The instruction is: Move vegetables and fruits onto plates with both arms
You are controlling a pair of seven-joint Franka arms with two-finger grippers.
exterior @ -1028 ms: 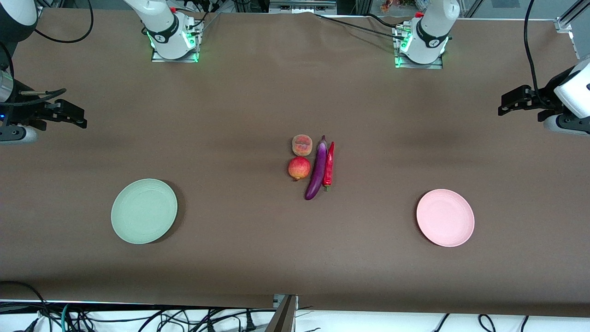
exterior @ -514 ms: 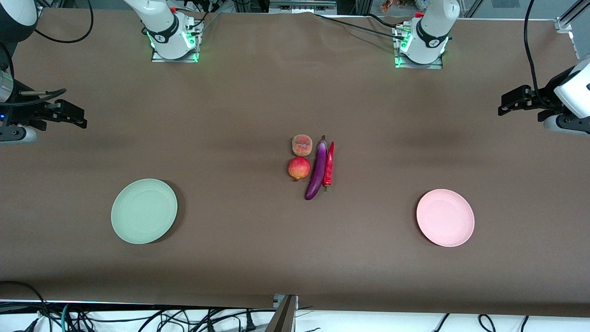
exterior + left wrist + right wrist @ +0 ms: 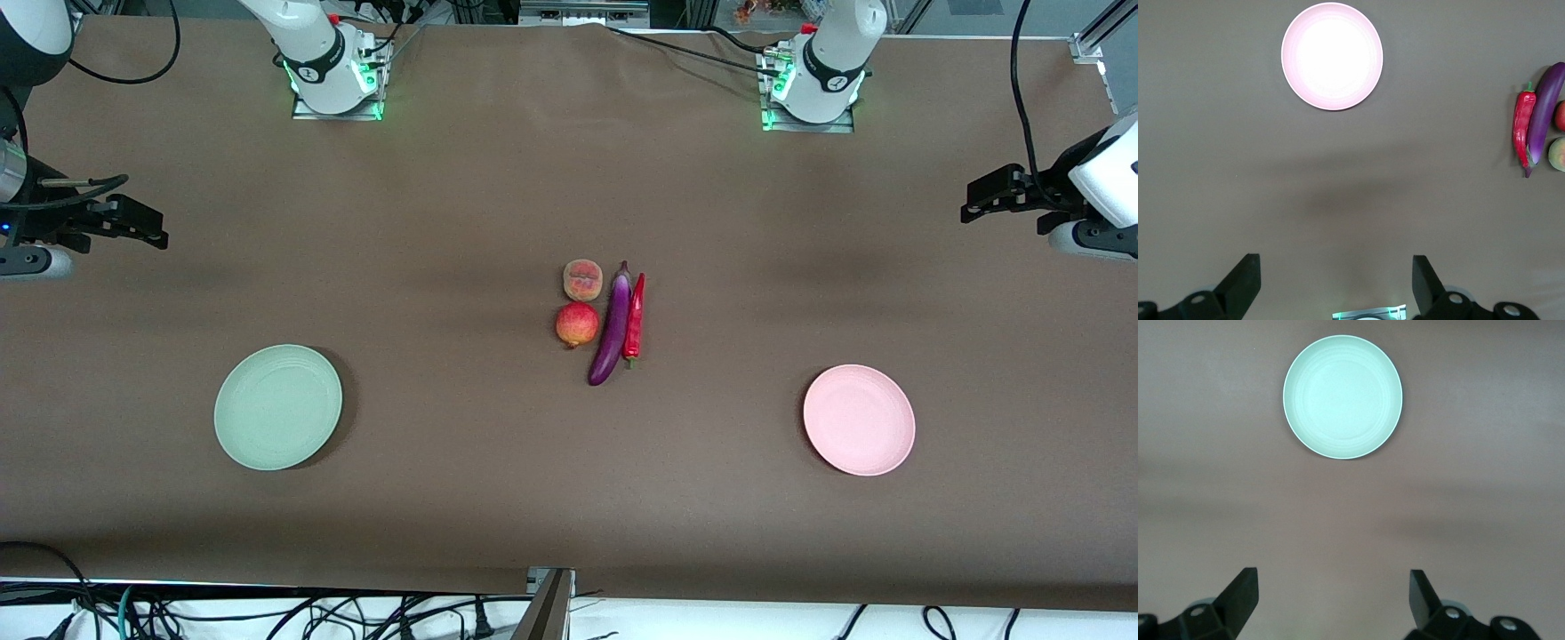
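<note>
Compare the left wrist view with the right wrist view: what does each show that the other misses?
Only the left wrist view shows the pink plate, plus the red chili pepper lying beside the purple eggplant, with the edges of the round red fruit and the peach just in frame. Only the right wrist view shows the pale green plate. Both share the bare brown table and their own gripper open over it: the left gripper and the right gripper, each holding nothing.
</note>
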